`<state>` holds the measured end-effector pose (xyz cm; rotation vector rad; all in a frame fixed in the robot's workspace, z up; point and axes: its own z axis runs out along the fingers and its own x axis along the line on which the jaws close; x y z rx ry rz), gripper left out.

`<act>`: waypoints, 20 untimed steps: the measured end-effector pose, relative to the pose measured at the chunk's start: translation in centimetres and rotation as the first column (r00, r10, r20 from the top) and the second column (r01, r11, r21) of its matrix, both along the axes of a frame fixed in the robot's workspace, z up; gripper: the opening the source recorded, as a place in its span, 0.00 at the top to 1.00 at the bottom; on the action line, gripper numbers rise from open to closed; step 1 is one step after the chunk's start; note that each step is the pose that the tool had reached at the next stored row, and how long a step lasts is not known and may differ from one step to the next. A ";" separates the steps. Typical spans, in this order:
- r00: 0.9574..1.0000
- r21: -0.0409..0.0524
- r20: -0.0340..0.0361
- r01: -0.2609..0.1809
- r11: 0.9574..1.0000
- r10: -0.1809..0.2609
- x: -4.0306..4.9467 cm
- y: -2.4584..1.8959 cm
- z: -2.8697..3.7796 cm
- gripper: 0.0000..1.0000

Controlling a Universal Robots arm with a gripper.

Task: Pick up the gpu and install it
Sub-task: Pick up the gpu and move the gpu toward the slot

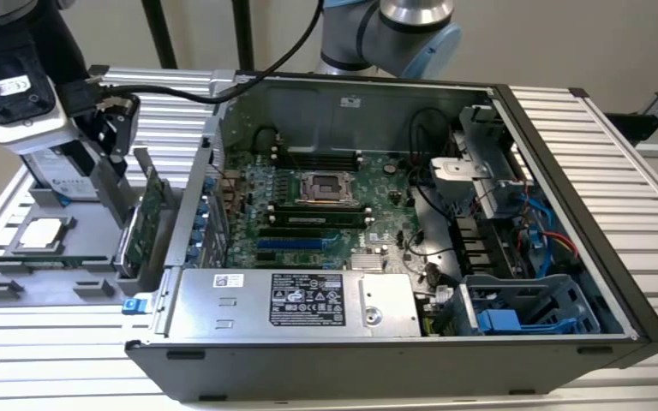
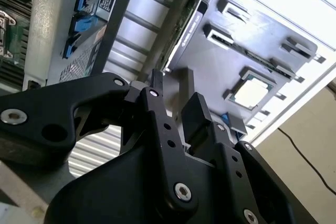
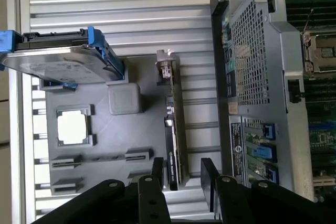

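— Claw (image 3: 182, 171) first: open or clamped?
— Open. Two flat black metal fingers (image 3: 156, 171), spread, still above the gpu (image 3: 175, 129).
— And the gpu itself?
— One only. Standing on edge in a slot of the grey holder tray (image 3: 131, 135), outside the computer case (image 1: 363, 364). Green board, black rectangular cooler, silver bracket at the far end.
— Anything else on that tray?
— One silver hard drive (image 3: 52, 61) in a blue frame, standing. One square processor chip (image 3: 72, 128), flat in its pocket. One thin green memory stick (image 1: 34, 261), standing on edge.
— Further out?
— One open case just beside the tray, toward the exterior view's right. Dark walls, with a green motherboard (image 1: 397, 171) inside. One boxy silver power supply (image 1: 295, 300) along the near wall. All resting on a ribbed aluminium table (image 1: 615, 137).
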<state>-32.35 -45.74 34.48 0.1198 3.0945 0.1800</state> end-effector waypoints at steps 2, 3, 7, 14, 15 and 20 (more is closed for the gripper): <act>1.000 0.000 0.000 0.000 1.000 0.000 0.00 0.00 -0.15 0.00; 1.000 0.000 0.000 0.000 1.000 0.000 0.00 0.00 -0.23 0.00; 1.000 0.000 0.000 0.000 1.000 0.000 0.00 0.00 -0.53 0.00; 1.000 0.000 0.000 0.000 1.000 0.000 0.00 -0.01 -0.97 0.00; 1.000 0.000 0.000 0.000 1.000 0.000 0.00 -0.01 -1.03 0.00; 1.000 0.000 0.000 0.000 1.000 0.000 0.00 -0.01 -1.37 0.00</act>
